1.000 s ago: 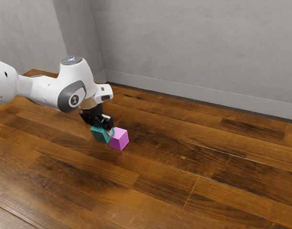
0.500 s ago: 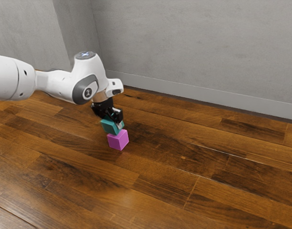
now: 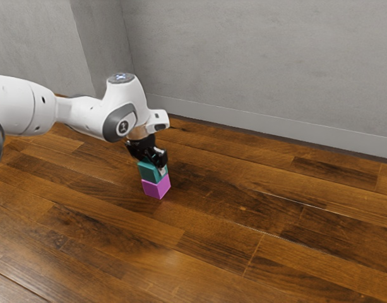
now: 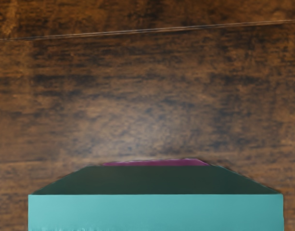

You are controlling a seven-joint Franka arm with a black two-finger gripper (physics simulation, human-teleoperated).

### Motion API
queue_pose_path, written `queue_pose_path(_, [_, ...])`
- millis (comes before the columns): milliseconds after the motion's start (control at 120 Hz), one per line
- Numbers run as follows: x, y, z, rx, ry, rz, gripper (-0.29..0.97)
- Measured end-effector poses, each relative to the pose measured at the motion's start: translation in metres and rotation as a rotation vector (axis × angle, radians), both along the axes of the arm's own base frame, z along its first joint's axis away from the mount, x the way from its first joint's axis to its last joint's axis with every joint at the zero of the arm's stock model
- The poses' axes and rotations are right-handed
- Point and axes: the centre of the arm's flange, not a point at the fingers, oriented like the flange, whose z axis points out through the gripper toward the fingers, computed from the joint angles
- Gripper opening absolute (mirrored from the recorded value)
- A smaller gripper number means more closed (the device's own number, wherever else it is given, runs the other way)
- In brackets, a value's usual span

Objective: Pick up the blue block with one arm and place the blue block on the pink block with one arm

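The teal-blue cube (image 3: 148,172) (image 4: 156,212) sits atop the pink cube (image 3: 157,188) (image 4: 156,162), clasped on both sides by the black end effector (image 3: 150,166), on bare dark wooden floor (image 3: 256,208) near the grey wall (image 3: 256,57).

- Exterior view: beside the arm (image 3: 73,117), set back, angled down over the floor (image 3: 256,214)
- Wrist view: close above the blue block (image 4: 157,211), which both share

matt blue blk (image 3: 148,173), wood floor (image 3: 275,208) (glossy)
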Motion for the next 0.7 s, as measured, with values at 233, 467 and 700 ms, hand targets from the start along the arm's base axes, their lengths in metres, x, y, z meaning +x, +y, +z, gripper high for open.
queue_pose_path(233, [0.000,-0.002,0.003,-0.018,-0.002,-0.004,0.50])
queue_pose_path(467, [-0.012,0.000,0.077,0.011,-0.081,-0.013,0.62])
queue_pose_path(700, [-0.096,-0.027,0.218,0.061,-0.093,-0.023,0.66])
